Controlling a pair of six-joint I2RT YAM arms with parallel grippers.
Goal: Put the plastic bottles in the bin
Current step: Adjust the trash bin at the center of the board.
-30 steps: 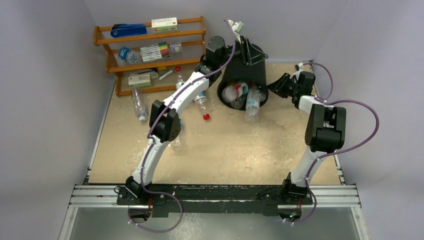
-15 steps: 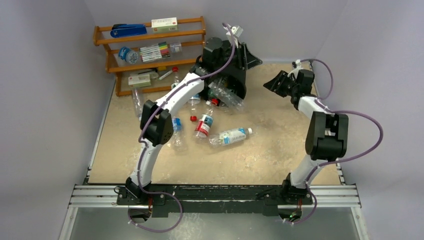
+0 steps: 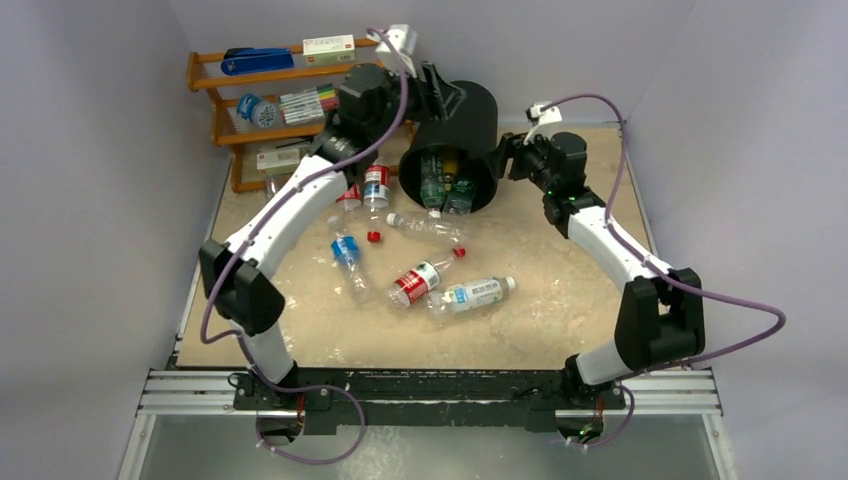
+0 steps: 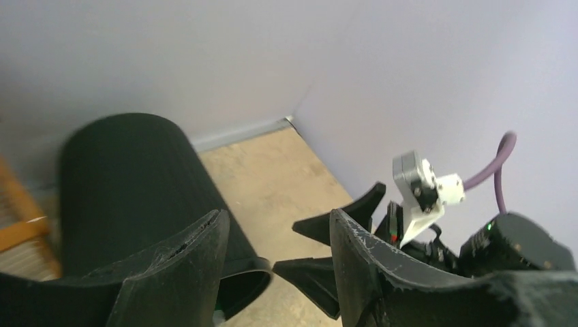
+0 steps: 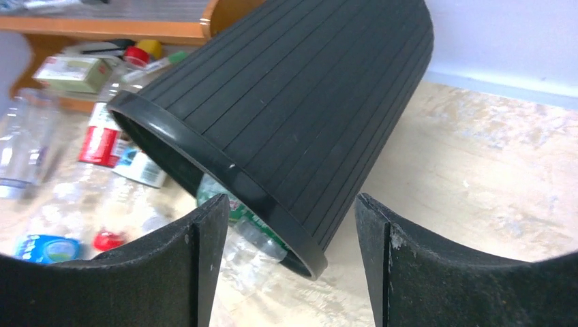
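The black bin (image 3: 467,112) is tipped over, its mouth facing the front left, with a few plastic bottles (image 3: 441,190) still in the mouth. Several more bottles lie spilled on the table: one red-labelled (image 3: 414,284), one blue-labelled (image 3: 471,294), one clear (image 3: 428,228). My left gripper (image 3: 445,97) hangs open beside the bin's base, holding nothing; in the left wrist view its gripper (image 4: 278,216) has the bin (image 4: 123,177) to its left. My right gripper (image 3: 505,158) is open at the bin's right side. In the right wrist view the gripper (image 5: 292,201) frames the rim of the bin (image 5: 307,88) and a green bottle (image 5: 252,218).
A wooden shelf rack (image 3: 300,128) with a blue stapler (image 3: 255,60), pens and boxes stands at the back left. More bottles lie near it, one red-labelled (image 3: 376,185) and one blue-labelled (image 3: 345,254). Walls close the back and both sides.
More bottles spilled from the tipped bin across the table. The left gripper opened and swung left. The right gripper moved left to the bin and opened wider.
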